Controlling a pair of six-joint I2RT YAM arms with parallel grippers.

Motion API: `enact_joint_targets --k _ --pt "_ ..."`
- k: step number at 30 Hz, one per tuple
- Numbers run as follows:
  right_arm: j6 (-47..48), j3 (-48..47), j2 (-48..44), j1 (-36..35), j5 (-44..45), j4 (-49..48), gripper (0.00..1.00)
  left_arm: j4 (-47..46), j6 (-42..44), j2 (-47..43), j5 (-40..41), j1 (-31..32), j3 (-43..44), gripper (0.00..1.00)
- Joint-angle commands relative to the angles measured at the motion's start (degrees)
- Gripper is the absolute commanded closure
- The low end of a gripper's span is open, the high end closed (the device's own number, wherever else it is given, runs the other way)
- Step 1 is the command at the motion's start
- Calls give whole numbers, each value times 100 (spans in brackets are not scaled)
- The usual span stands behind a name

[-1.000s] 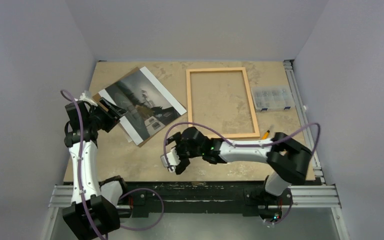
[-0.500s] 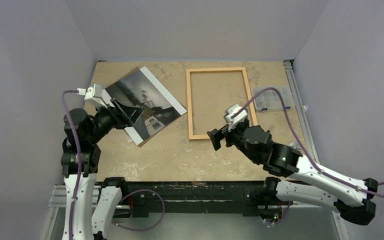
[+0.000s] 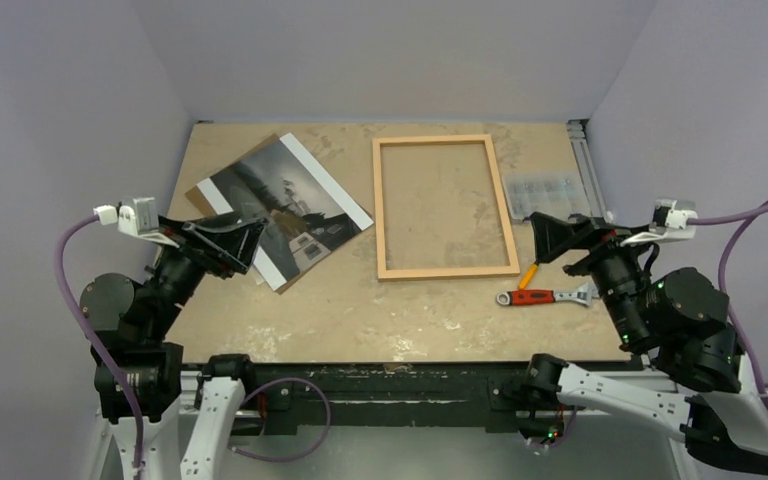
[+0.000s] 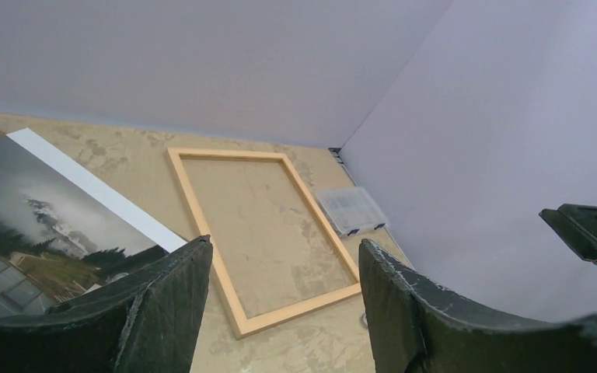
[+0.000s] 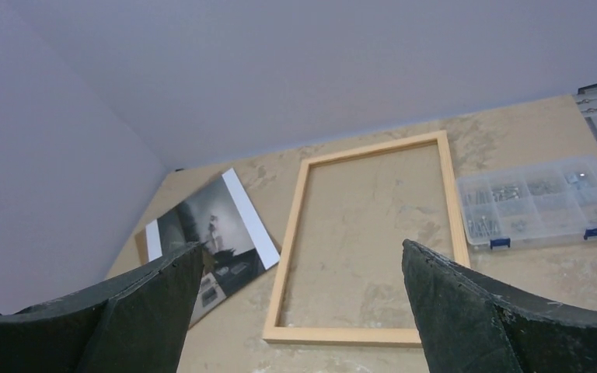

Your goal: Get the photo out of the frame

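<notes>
The photo (image 3: 285,200) lies flat on the table at the back left, tilted, on top of a brown backing board (image 3: 202,190). The empty light-wood frame (image 3: 381,210) lies separately to its right. My left gripper (image 3: 243,240) is open and empty, raised above the photo's near-left edge. My right gripper (image 3: 552,238) is open and empty, raised right of the frame. The left wrist view shows the photo (image 4: 31,225) and frame (image 4: 202,217) beyond the left gripper (image 4: 284,245). The right wrist view shows the photo (image 5: 202,229) and frame (image 5: 288,256) beyond the right gripper (image 5: 301,247).
A red-handled adjustable wrench (image 3: 543,296) lies on the table near the frame's front right corner. A clear parts organizer box (image 3: 545,195) sits right of the frame, also in the right wrist view (image 5: 536,202). Grey walls close in three sides.
Both arms have drawn back and up to the sides. The right gripper went from the front middle of the table to the right; the left left the photo's edge. The wrench now shows.
</notes>
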State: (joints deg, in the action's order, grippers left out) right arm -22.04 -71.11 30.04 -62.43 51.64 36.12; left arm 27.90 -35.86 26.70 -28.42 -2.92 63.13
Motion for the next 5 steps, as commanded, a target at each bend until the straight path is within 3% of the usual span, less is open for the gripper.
enact_joint_targets --k 1,5 --pt "230 197 -261 -24 -201 -85 1 113 123 -118 352 19 100 33" --pt "227 158 -150 -20 86 9 1 196 129 -121 382 15 68 33"
